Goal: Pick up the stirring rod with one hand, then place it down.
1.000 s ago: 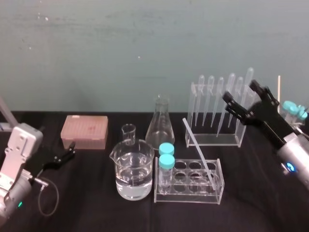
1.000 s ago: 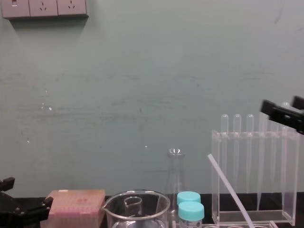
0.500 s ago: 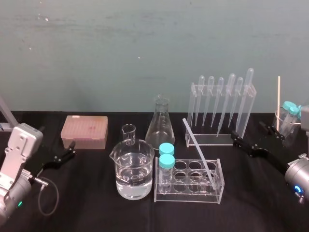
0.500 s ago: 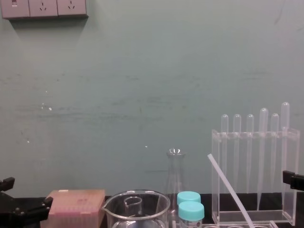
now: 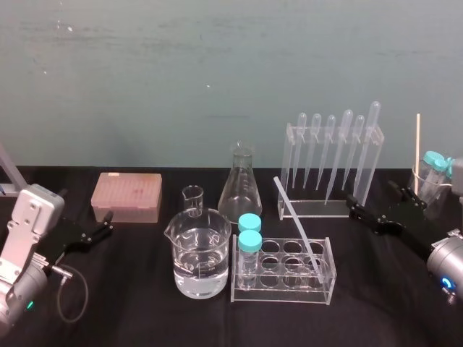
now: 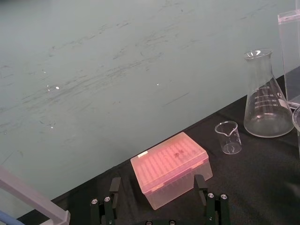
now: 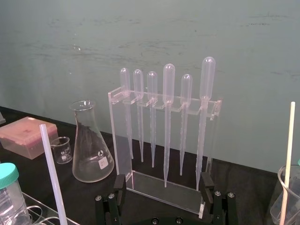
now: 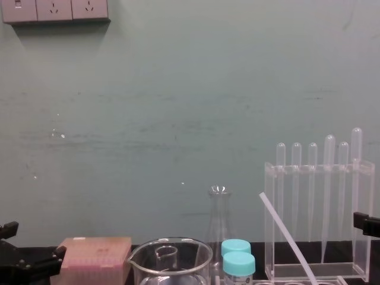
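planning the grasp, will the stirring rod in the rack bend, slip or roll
Probably stiff: the stirring rod leans straight, unsagging, in the rack. Thin, smooth, so likely light, slippery, and apt to roll laid flat.

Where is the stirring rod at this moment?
Head view, right of centre: the stirring rod leans in the tube rack, its top tilted toward the flask, before the pipette stand.

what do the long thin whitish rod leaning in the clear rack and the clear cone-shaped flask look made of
The thin whitish stirring rod looks like milky, translucent plastic or frosted glass, matte with no sharp glints; I cannot tell which. The clear conical flask looks like glass: glossy highlights, printed markings, fully see-through.
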